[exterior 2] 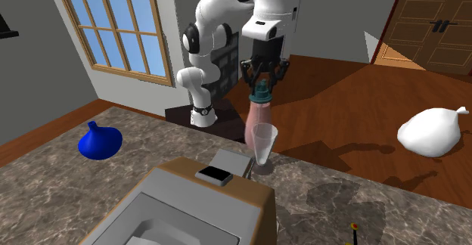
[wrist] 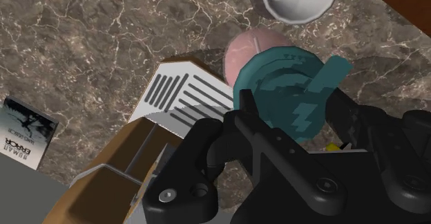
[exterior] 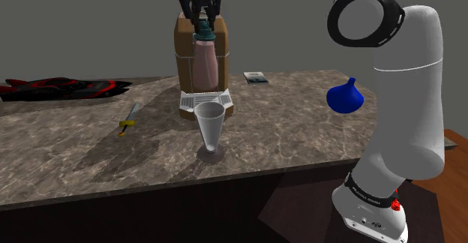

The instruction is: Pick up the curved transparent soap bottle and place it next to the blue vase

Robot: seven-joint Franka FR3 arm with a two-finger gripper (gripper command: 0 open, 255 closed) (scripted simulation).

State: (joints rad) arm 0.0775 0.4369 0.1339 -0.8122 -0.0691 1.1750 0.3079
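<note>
Clamps the black two-finger pincer onto the teal pump cap of the curved, pink-tinted transparent soap bottle, fingers pressed against the cap from both sides. Holds the bottle upright beneath the hand, just in front of the brown box-shaped machine and by the corner of its white slotted drip tray; base contact with the brown marbled tabletop impossible to tell. Finds a clear funnel-shaped stemmed glass near the bottle, on the side toward the shoulder camera, and a small flat printed card further along the tabletop. Finds the round blue vase well apart from the bottle, toward the shoulder view's right. Reads as grasp secured and the lift-and-carry step in hand, placing not yet begun. Calls next for enough height to clear the glass and the tray, then a level sweep toward the shoulder view's right with the bottle kept upright. Calls after that for a descent onto bare tabletop just beside the vase without touching it, and only then for parting the fingers.
</note>
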